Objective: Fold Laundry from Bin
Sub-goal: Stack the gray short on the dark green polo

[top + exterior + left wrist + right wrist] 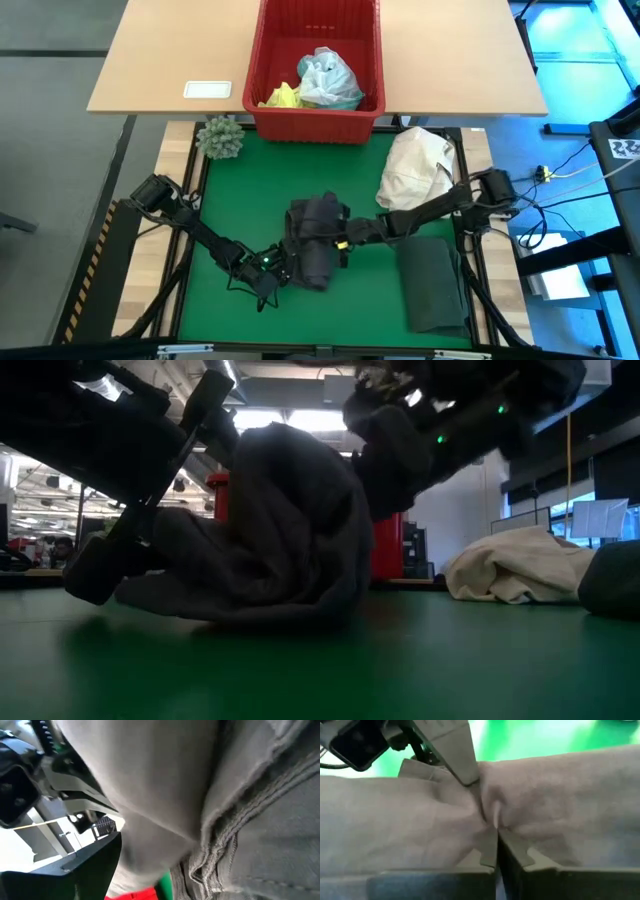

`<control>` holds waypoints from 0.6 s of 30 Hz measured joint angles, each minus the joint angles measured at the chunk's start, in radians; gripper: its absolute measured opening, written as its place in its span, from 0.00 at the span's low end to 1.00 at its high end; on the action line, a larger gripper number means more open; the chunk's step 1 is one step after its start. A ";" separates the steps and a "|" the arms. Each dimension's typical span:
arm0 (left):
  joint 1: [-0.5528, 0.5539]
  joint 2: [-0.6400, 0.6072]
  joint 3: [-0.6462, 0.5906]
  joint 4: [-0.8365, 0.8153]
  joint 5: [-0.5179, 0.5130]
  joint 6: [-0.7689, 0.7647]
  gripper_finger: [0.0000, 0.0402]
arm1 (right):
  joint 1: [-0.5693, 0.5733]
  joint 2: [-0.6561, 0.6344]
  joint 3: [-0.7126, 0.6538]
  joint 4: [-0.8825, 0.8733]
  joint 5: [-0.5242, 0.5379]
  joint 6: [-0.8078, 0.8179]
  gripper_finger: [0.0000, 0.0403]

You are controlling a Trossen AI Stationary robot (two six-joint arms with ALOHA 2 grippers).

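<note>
A dark grey garment [315,245] lies bunched in the middle of the green mat [250,190]. In the low view the garment [270,530] is pulled up into a hump while its lower part rests on the mat. My right gripper [338,238] is shut on the top of that hump. My left gripper [283,268] stands open at the garment's near-left edge, and the cloth [200,795] fills its wrist view. The red bin [318,120] at the far side holds turquoise [330,80] and yellow laundry [280,97]. My left gripper has cloth lying against its open fingers. One finger [70,870] shows bare beside the cloth and the cloth hides the other, so I cannot tell which part it touches. My right gripper pinches a gathered fold of the grey garment [487,810] between its two fingertips. It comes slanting down from the table's right side. The cloth puckers toward the pinch, raised above the mat, with the rest of the garment still on the mat.
A cream-white cloth bundle [415,168] lies at the far right of the mat. A dark green folded garment [432,282] lies at the near right. A green spiky ball [220,138] sits at the mat's far left corner. A white card [207,89] lies on the wooden table.
</note>
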 joint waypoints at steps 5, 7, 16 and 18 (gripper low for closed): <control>0.002 0.000 0.000 0.009 0.000 0.012 0.92 | -0.011 0.058 0.001 0.133 -0.061 0.025 0.06; 0.002 0.000 0.000 0.013 0.002 0.024 0.92 | -0.010 0.076 0.012 0.132 -0.079 0.034 0.06; 0.038 0.000 0.000 0.024 0.079 0.026 0.92 | -0.010 0.099 0.058 0.096 -0.120 0.039 0.01; 0.046 0.000 0.000 0.034 0.097 0.025 0.92 | -0.010 0.099 0.066 0.077 -0.126 0.039 0.02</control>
